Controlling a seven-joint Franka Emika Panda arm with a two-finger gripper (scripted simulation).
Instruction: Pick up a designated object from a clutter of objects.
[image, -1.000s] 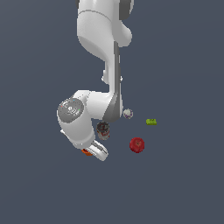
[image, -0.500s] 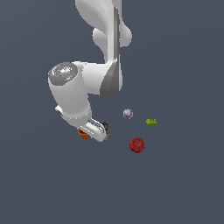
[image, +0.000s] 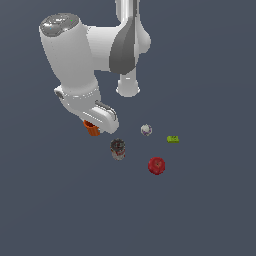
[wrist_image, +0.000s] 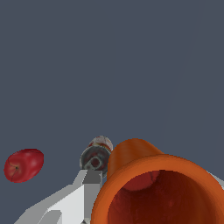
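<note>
The small orange cup (image: 91, 129) hangs under the white hand of my gripper (image: 95, 127), lifted off the grey floor. In the wrist view the cup (wrist_image: 148, 183) fills the near part, its reddish inside facing the camera, with a white finger (wrist_image: 72, 197) against its side. The gripper is shut on the cup. The rest of the clutter lies below: dark can (image: 118, 148), red apple (image: 157, 165), whitish ball (image: 146, 130), lime-green block (image: 173, 139). The can (wrist_image: 96, 155) and apple (wrist_image: 24, 164) also show in the wrist view.
My arm's large white links (image: 70, 55) rise over the exterior view's upper left, and its base column (image: 127, 82) stands behind the ball. The floor (image: 210, 210) is plain dark grey.
My arm has risen and carried the orange cup up with it, off the floor. The dark can, hidden behind the hand before, now shows. Apple, ball and block have not moved.
</note>
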